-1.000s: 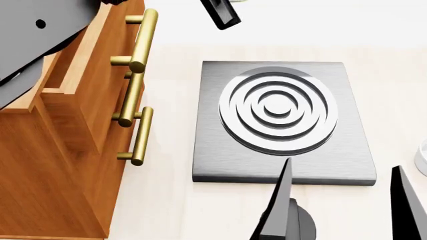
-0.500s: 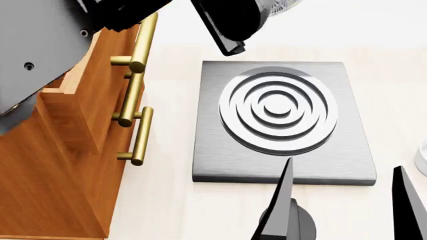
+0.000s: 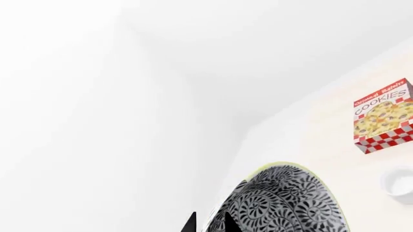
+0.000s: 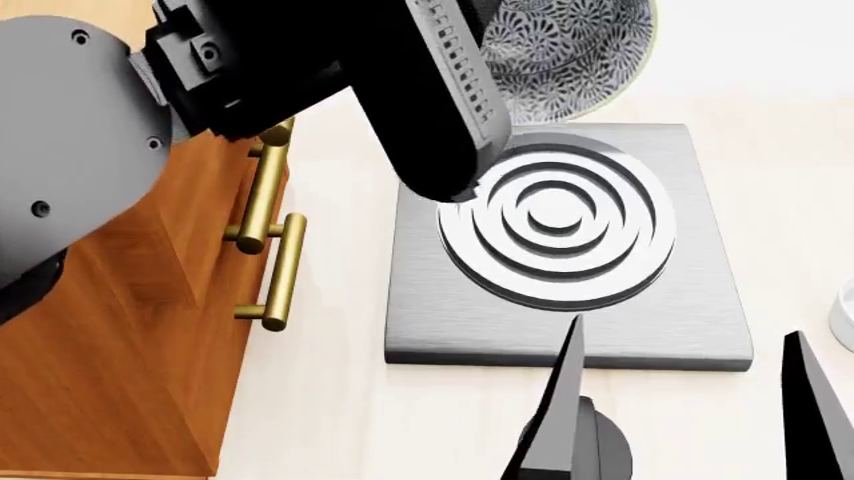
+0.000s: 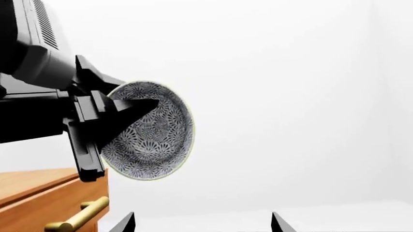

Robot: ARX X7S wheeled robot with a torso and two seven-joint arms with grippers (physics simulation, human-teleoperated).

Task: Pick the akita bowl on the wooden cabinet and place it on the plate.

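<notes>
The left tool (image 5: 123, 113), clamped on the tilted bowl (image 5: 152, 133), has swung clear of the cabinet (image 4: 127, 300) — plate unseen; the right tool (image 4: 687, 400) waits open.

brightness: all three views are evenly and brightly lit; the white walls are rendered nearly blown out.
light source: no lamp is seen; diffuse light from above is suggested.
shadows: soft shading is cast inside the grooves of the ringed disc (image 4: 557, 222) and beside the wooden cabinet (image 4: 120, 330).
glare: a brushed sheen is shown on the grey slab (image 4: 694, 300).
sharpness: edges are rendered crisp; no blur or edge distortion is seen.
</notes>
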